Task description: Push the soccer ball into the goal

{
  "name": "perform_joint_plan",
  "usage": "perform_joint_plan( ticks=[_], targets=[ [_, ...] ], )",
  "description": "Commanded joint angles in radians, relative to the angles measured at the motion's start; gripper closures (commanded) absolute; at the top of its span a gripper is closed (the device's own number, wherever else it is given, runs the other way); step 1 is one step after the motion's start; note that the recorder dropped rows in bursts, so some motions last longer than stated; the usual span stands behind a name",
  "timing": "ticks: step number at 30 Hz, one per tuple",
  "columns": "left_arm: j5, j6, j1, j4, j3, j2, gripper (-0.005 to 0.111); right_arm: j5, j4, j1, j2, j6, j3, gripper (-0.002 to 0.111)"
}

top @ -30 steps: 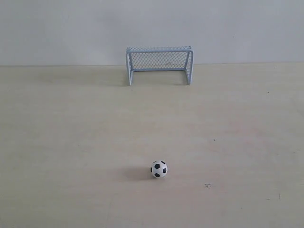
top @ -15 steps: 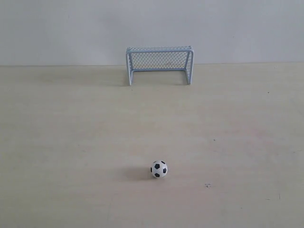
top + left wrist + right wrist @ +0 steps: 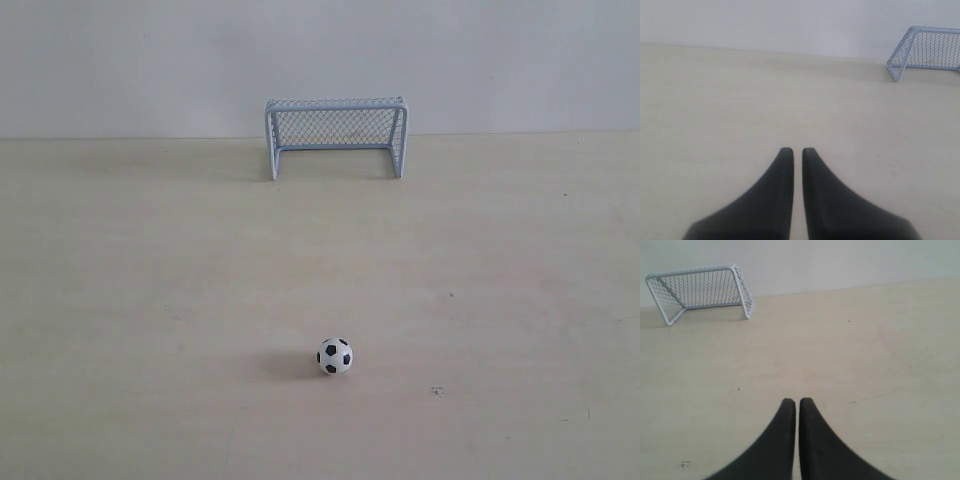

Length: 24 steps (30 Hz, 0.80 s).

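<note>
The soccer ball (image 3: 335, 356), small and white with black patches, rests on the pale wooden table (image 3: 150, 300) near the front centre of the exterior view. The goal (image 3: 335, 135), pale blue-white with mesh netting, stands at the back centre against the wall, its mouth facing the ball. Neither arm shows in the exterior view. My left gripper (image 3: 793, 150) is shut with nothing in it, and the goal (image 3: 927, 50) shows far off in its view. My right gripper (image 3: 797, 401) is shut and empty too, with the goal (image 3: 700, 290) far ahead. The ball is out of both wrist views.
A plain light wall (image 3: 320, 60) runs behind the table's back edge. A few small dark specks (image 3: 437, 390) mark the tabletop right of the ball.
</note>
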Motion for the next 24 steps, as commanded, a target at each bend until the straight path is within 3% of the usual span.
perform_joint_plan(
  ticks=[1,14,24],
  targets=[
    [-0.005,-0.008,0.002,-0.005,-0.004,-0.002,0.100,-0.008,0.018,-0.007,-0.005,0.000,-0.020,0.108],
    [-0.005,-0.008,0.002,-0.005,-0.004,-0.002,0.100,-0.005,0.077,-0.007,-0.005,0.006,-0.341,0.108],
    [-0.005,-0.008,0.002,-0.005,-0.004,-0.002,0.100,-0.071,0.095,-0.007,-0.005,0.006,-0.385,0.108]
  ],
)
